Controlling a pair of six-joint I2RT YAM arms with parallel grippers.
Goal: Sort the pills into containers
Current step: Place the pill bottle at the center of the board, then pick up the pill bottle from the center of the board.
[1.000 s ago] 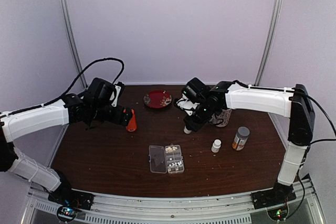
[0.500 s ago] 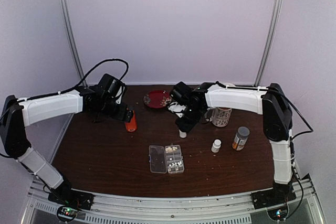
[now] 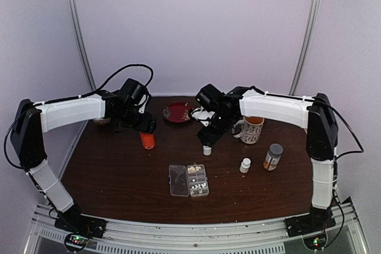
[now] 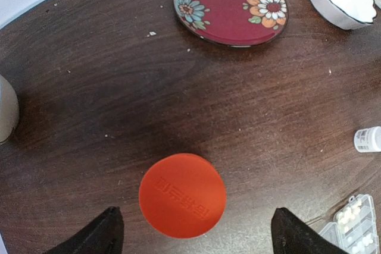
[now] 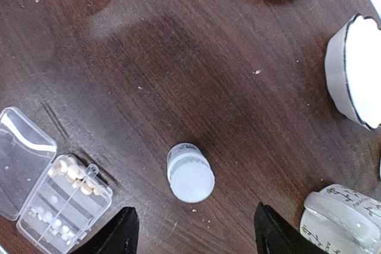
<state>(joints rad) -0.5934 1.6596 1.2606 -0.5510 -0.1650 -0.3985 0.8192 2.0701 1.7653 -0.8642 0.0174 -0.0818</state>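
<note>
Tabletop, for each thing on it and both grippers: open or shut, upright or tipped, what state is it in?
left gripper: open.
right gripper: open.
pill box: lid open, pills in some cells.
orange bottle: upright, not gripped.
white bottle under the right gripper: upright, capped.
other white bottle: upright, capped.
grey-capped bottle: upright, capped.
mug: upright.

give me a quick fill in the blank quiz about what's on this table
The clear lid of the pill box is ____.
The flowered plate at the back of the table is ____.
The bottle cap below the left tool is ____.
The small bottle below the right tool is ____.

Missing words: open; red; orange; white
</note>
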